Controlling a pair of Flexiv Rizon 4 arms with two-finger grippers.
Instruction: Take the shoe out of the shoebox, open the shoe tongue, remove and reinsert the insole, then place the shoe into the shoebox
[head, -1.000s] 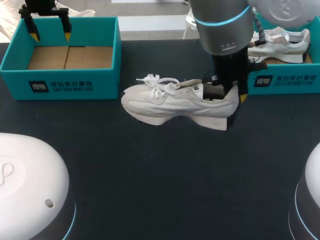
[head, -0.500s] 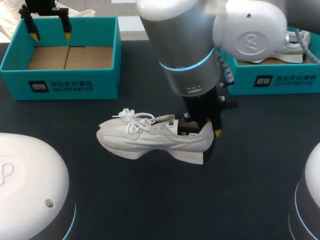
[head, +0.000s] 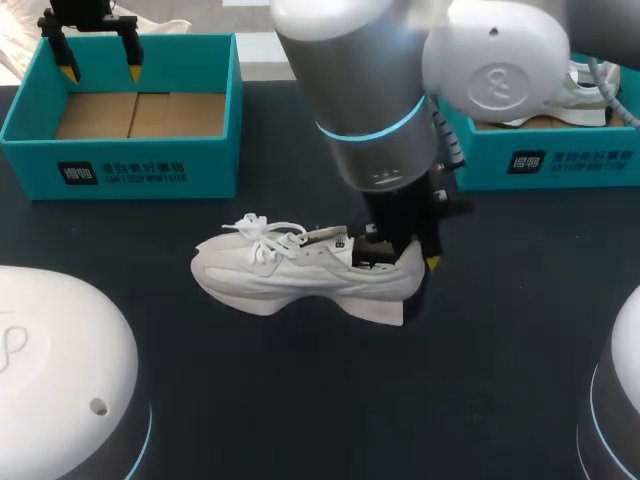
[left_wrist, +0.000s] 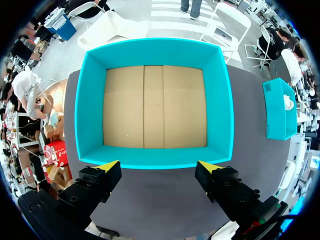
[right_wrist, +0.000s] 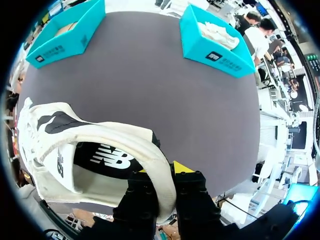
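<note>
At the far left of the dark surface stands the left shoebox, teal, with nothing on its bare cardboard floor. The left pincer hangs over one wall of that box, its yellow tips spread wide with nothing between them; in its own wrist view the left pincer frames the near wall of the left shoebox. Above the middle of the surface hangs the shoe, a white sneaker out of both boxes, upright, toe to the left with its laces loose on top. Its sole is clear of the surface. At its heel, the right pincer grips the heel collar, one finger inside the shoe and one outside. The right wrist view shows the right pincer clamped narrowly on the white heel wall of the shoe. At the far right stands the right shoebox, also teal, with a second shoe lying inside it.
</note>
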